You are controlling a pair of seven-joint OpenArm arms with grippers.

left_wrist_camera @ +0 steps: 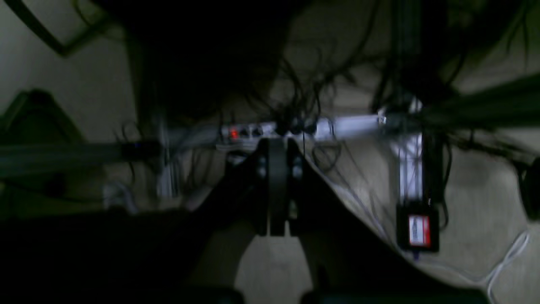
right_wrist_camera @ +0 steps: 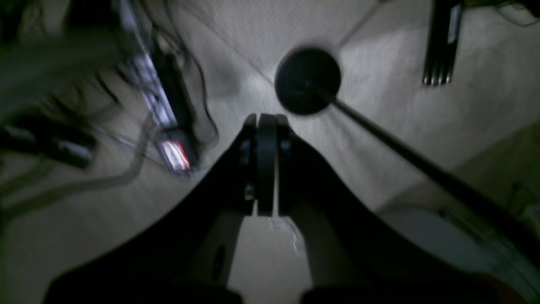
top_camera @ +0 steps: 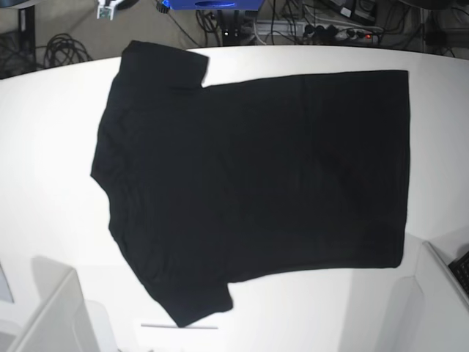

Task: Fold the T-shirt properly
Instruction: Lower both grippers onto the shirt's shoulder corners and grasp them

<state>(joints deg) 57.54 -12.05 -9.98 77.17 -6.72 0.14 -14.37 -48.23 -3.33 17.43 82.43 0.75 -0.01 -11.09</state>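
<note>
We see the T-shirt (top_camera: 249, 183) spread flat on the white table (top_camera: 51, 154), plain black side up, collar end toward the left of the base view, hem toward the right. Both sleeves are laid out, one at the far edge, one at the near edge. No fold made yet, by our reading.

Only the tip of one gripper shows in the base view, at the top edge toward the left. The right gripper (right_wrist_camera: 266, 166), seen from its own wrist camera, has its jaws pressed together with nothing between them; floor, cables and a round black base lie behind it. The left gripper (left_wrist_camera: 277, 185) is likewise closed and empty, looking at a power strip (left_wrist_camera: 303, 128) and tangled cables.

For the first fold, we judge both claws must open, come down over the cloth, and pinch matching points along one long edge, sleeve and hem, so the fold line runs straight. The cloth is limp; uneven lifting would likely wrinkle it.

Containers: none in view; nothing holds anything.
</note>
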